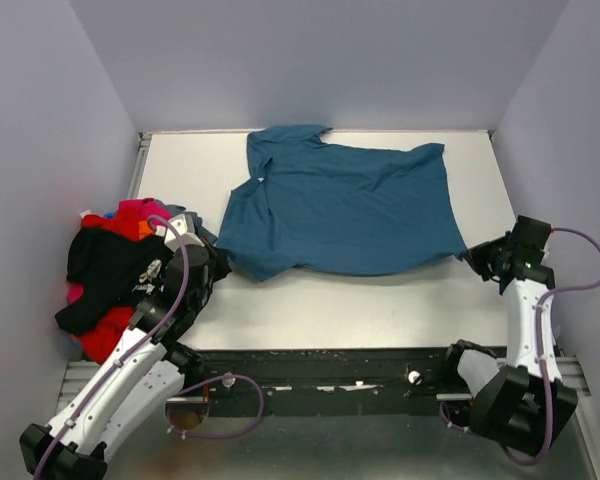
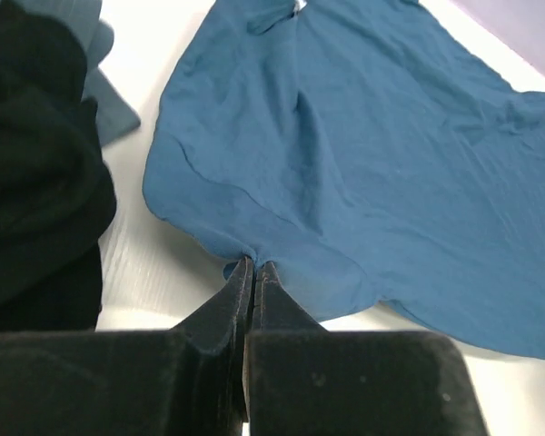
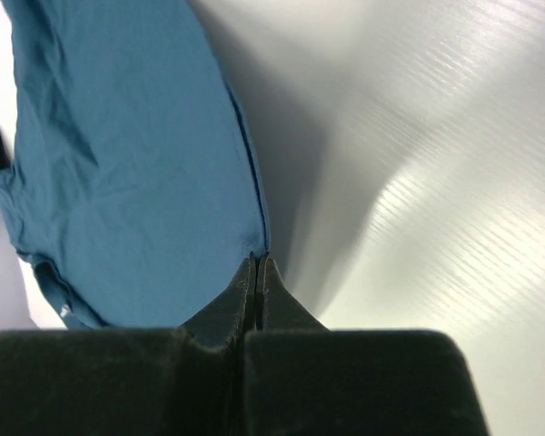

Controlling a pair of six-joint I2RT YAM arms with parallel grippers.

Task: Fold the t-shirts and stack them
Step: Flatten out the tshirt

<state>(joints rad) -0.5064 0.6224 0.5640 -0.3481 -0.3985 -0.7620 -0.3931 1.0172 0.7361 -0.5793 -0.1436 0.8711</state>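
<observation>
Two grippers are clenched on one garment. The teal-blue t-shirt (image 1: 340,205) lies spread across the far half of the white table (image 1: 380,305), collar toward the left and hem toward the right. The left gripper (image 2: 254,266) pinches its near-left edge. The right gripper (image 3: 257,261) pinches the near-right corner of the hem.

Top external view: this alone shows both arms at once, the whole outline of the teal-blue t-shirt, and the pile of shirts (image 1: 110,275) at the table's left edge. A black shirt (image 1: 100,262) with white print lies on top of the pile. Red cloth (image 1: 108,338) shows beneath it and magenta cloth (image 1: 138,210) behind it. The pile sits just beside the left arm and near the teal-blue t-shirt (whether the two touch cannot be told from here).

Left wrist view: this shows what the overhead does not. The fingers are pressed flat together with a small gather of teal cloth caught at their tips, and creases fan out from that point. The black shirt fills the left edge, with a fold of grey cloth (image 2: 109,100) beyond it, apart from the teal-blue t-shirt.

Right wrist view: the fingers meet with no gap, and the stitched hem runs straight down into the tips. Bare table lies to the right of the hem, with a soft shadow on it.

Surface and room: the table is white and faintly ribbed. Plain pale lilac walls (image 1: 310,60) enclose it on three sides. Purple cables (image 1: 184,270) loop along both arms.
</observation>
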